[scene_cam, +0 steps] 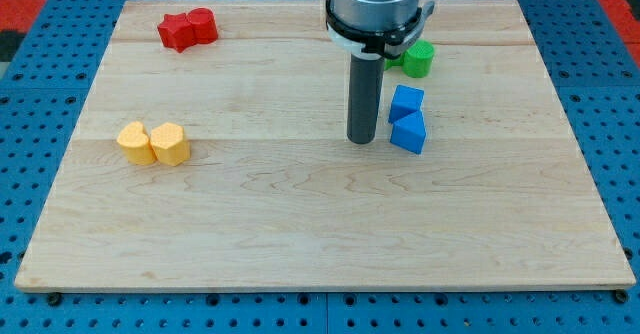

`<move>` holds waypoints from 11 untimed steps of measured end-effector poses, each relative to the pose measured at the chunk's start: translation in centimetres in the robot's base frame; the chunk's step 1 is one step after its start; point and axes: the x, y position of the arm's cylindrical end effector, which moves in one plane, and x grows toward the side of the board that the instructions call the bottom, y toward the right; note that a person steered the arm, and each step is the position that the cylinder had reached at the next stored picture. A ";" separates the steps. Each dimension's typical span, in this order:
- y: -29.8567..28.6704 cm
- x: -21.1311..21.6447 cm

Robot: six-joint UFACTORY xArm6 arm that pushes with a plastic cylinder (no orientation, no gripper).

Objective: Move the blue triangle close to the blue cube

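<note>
Two blue blocks touch just right of my tip

Blue triangle sits directly below the blue cube, matte solids whose faces meet, right of the board's centre; my tip stands just beside them on the view's left, bare rod holding nothing. Wooden board is pale, with fine grain. Green block near the top, two red blocks upper left, two yellow blocks at left

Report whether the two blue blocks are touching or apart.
Touching: the blue triangle sits against the blue cube, no board visible between them.
</note>
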 end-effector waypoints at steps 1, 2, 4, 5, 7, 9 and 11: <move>2.2 1.0; 4.5 1.4; 11.2 1.4; 13.9 1.4; 6.6 -0.3; -1.5 -1.4; 1.9 -6.4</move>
